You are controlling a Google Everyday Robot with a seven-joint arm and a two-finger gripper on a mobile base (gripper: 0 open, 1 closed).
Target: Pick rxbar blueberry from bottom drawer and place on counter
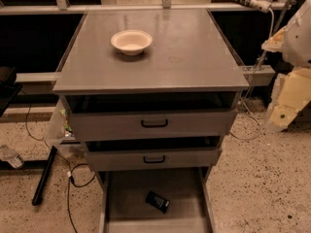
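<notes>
The rxbar blueberry [158, 201], a small dark glossy bar, lies flat and askew on the floor of the bottom drawer [129, 191], which is pulled out toward me. The counter [189, 57] is the wide grey top of the cabinet. My arm shows as pale cream and white parts at the right edge. My gripper [279, 116] hangs there beside the cabinet, higher than the counter top, well right of and above the bar. It holds nothing that I can see.
A white bowl [131, 41] stands on the counter's back left. The two upper drawers with black handles [154, 123] [154, 159] are slightly open. Cables [73, 178], a black bar [43, 176] and a plastic bottle [9, 156] lie on the floor at left.
</notes>
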